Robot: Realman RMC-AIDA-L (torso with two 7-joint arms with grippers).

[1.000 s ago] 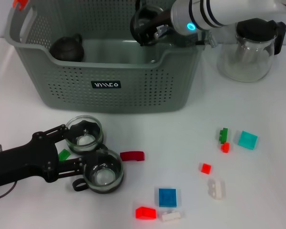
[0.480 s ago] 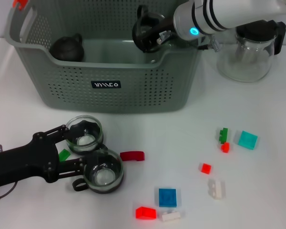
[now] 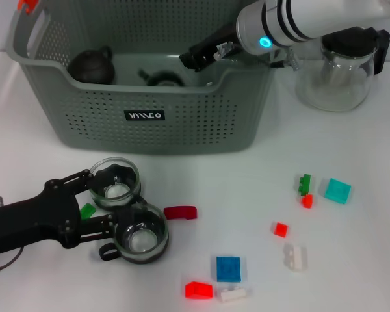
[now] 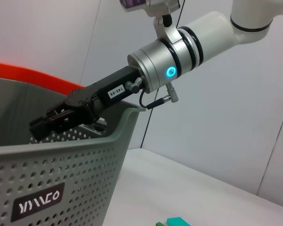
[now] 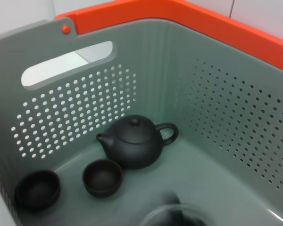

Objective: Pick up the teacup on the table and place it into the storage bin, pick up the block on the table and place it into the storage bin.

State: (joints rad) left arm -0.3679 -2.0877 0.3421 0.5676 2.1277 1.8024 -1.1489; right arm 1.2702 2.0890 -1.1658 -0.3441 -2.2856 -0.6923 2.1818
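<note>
The grey-green storage bin (image 3: pixel 149 123) stands at the back of the table. My right gripper (image 3: pixel 194 58) hangs open and empty over its right half; it also shows in the left wrist view (image 4: pixel 47 123). A glass teacup with a dark rim (image 3: pixel 161 79) is falling towards the bin floor below it, and its rim shows in the right wrist view (image 5: pixel 179 216). My left gripper (image 3: pixel 99 201) hangs open above the table at the front left, next to two glass teacups (image 3: pixel 117 182) (image 3: pixel 141 235) and a green block (image 3: pixel 88 210). A red block (image 3: pixel 181 212) lies just right of them.
A black teapot (image 5: pixel 132 146) and two small black cups (image 5: pixel 102 176) sit in the bin. A glass teapot with a black lid (image 3: pixel 341 68) stands at the back right. Several loose blocks lie at the front right, among them a blue one (image 3: pixel 228 268) and a teal one (image 3: pixel 337 190).
My right gripper has let go of the dark-rimmed teacup, which is now falling towards the bin floor. The left arm has not moved.
</note>
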